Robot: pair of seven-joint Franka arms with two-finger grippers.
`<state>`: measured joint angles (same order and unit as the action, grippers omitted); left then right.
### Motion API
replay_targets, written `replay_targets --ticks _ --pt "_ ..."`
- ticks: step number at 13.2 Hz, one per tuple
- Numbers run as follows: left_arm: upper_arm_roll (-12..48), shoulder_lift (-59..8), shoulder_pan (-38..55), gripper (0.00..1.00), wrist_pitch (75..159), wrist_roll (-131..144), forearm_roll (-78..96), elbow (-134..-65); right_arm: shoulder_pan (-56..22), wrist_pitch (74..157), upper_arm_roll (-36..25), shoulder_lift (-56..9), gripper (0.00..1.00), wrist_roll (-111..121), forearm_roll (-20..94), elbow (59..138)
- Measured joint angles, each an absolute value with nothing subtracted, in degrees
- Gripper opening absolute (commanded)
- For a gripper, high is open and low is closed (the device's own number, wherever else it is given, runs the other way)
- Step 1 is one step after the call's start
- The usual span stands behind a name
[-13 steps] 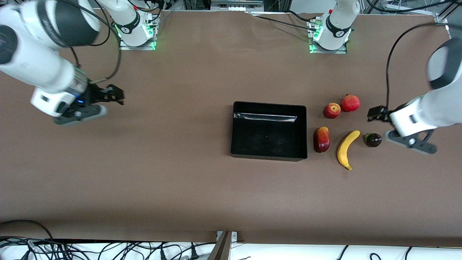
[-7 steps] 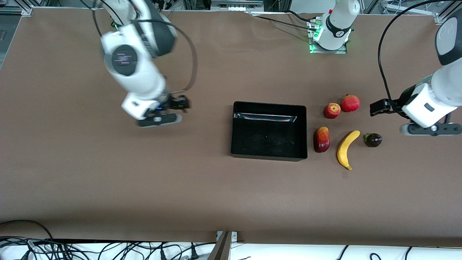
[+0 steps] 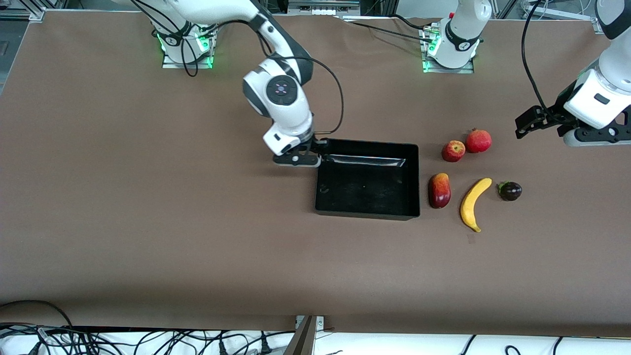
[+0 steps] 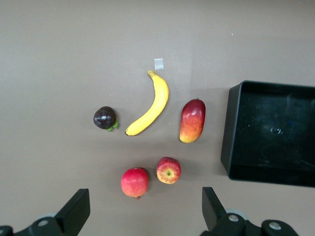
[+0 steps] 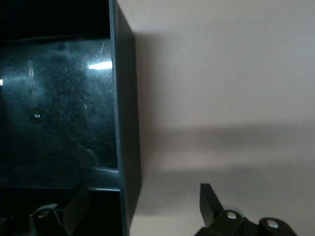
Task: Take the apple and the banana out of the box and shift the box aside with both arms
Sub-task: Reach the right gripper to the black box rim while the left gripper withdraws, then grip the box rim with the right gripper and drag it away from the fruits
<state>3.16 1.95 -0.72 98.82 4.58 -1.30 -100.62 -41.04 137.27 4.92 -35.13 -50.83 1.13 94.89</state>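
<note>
The black box [image 3: 367,213] sits mid-table, empty. My right gripper [image 3: 319,148] is open at the box's corner nearest the right arm's base. In the right wrist view the box wall [image 5: 125,147] runs between the open right gripper [image 5: 140,192], one finger inside and one outside, not touching it. The yellow banana [image 3: 472,202] and the small red apple [image 3: 453,151] lie beside the box toward the left arm's end. My left gripper [image 3: 526,122] hangs open and empty over the table past them. The left wrist view shows the banana [image 4: 150,105], the apple [image 4: 168,170] and the left gripper [image 4: 143,212].
A red-and-yellow mango [image 3: 439,190] lies between box and banana. A round red fruit [image 3: 478,141] lies next to the apple, and a dark purple fruit [image 3: 509,191] lies beside the banana. A small paper scrap [image 4: 158,63] lies at the banana's tip.
My right arm has swept from its end of the table over to the box's corner. My left gripper has drawn back from the purple fruit toward the bases. Both stayed open.
</note>
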Motion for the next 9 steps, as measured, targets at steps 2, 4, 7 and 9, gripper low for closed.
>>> replay_targets --ticks 2,4,7,9 --pt "2.9 1.7 -0.8 1.00 99.0 3.5 -1.3 -100.7 -41.5 139.3 4.8 -37.4 0.89 -52.2 1.0 94.5" --pt "2.9 1.7 -0.8 1.00 98.9 3.5 -1.3 -100.7 -42.0 139.6 4.7 -38.5 0.63 -52.7 0.8 94.3" --pt "2.9 1.7 -0.8 1.00 98.7 3.5 -1.3 -100.7 -42.4 140.0 4.7 -39.3 0.15 -53.0 -0.1 94.3" --pt "2.9 1.7 -0.8 1.00 98.6 3.5 -1.3 -100.7 -42.5 140.4 4.7 -39.7 0.00 -53.0 -0.2 94.3"
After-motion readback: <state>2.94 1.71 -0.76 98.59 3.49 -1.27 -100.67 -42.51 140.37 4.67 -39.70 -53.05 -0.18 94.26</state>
